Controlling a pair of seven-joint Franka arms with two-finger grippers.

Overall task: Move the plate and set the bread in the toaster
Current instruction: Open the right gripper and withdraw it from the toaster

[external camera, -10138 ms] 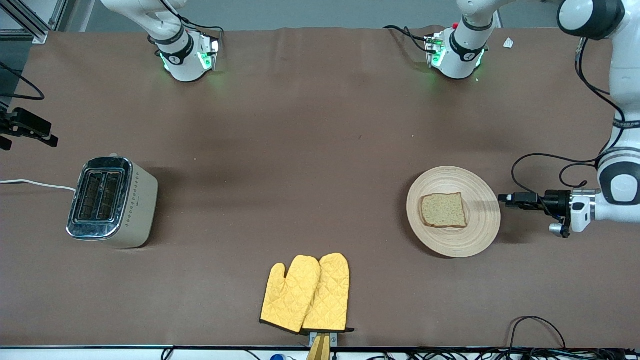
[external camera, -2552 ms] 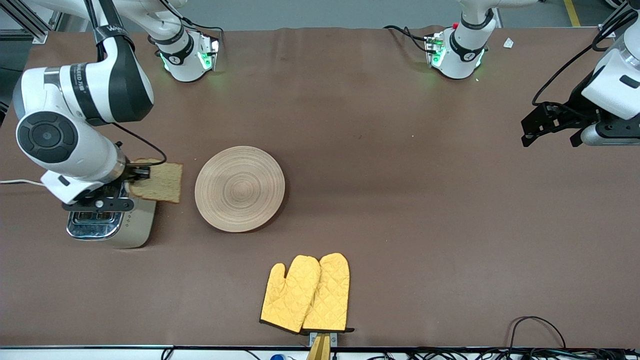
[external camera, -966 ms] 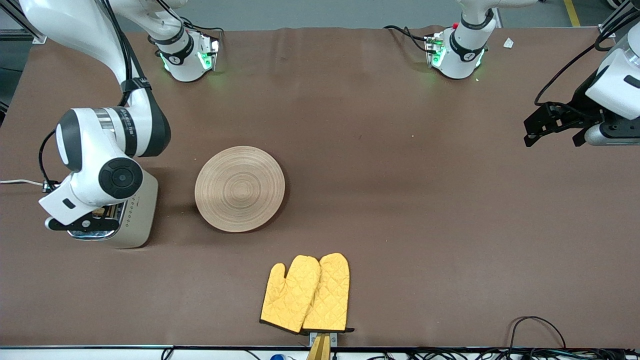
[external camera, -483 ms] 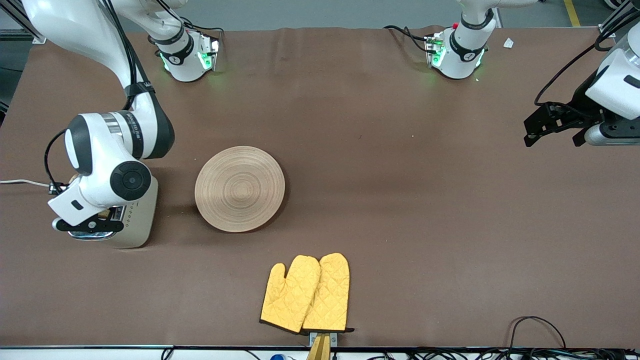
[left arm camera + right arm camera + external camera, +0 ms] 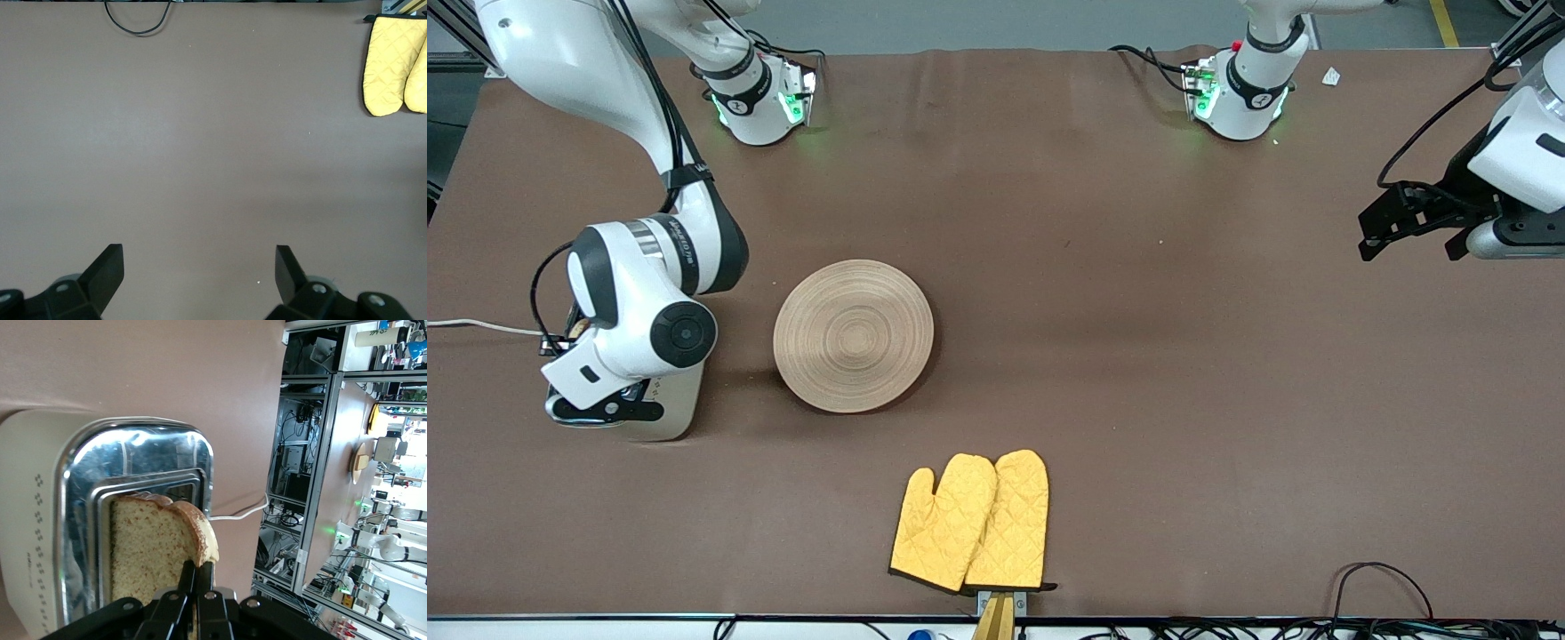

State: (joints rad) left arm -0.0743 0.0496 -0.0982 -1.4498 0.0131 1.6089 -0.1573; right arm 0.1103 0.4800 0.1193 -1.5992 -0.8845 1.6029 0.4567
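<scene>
Speckled bread [image 5: 157, 550] is pinched by right gripper [image 5: 195, 587] in chrome-topped toaster [image 5: 80, 473]; grooved round plate [image 5: 853, 335] lies beside; left gripper [image 5: 199, 270] is spread.

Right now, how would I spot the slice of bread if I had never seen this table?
Go to the right arm's end of the brown table, where a cream toaster with a chrome top stands beside the round wooden plate. The bread stands upright in a toaster slot, pinched at its crust by the right gripper. It is the only pale, speckled, brown-crusted thing there.
</scene>
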